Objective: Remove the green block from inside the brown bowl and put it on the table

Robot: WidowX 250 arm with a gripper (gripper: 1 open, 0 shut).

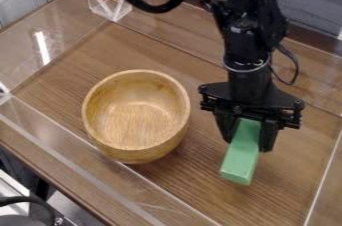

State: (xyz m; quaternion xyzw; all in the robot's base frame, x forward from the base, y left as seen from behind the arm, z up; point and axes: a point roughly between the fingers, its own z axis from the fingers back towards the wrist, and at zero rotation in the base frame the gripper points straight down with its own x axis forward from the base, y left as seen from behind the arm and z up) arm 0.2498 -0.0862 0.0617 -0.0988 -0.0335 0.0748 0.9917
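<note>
The brown bowl (136, 115) stands empty on the left half of the table (160, 50). To its right the green block (242, 160) hangs tilted, its upper end between the fingers of my gripper (250, 135), which points almost straight down and is shut on it. The block's lower end is at or just above the tabletop; I cannot tell whether it touches. A narrow strip of bare wood separates the block from the bowl's wall.
Clear acrylic walls (54, 135) edge the table on all sides. A small clear acrylic piece (110, 2) sits at the back-left corner. Black cables trail from the arm (247, 20) above the gripper.
</note>
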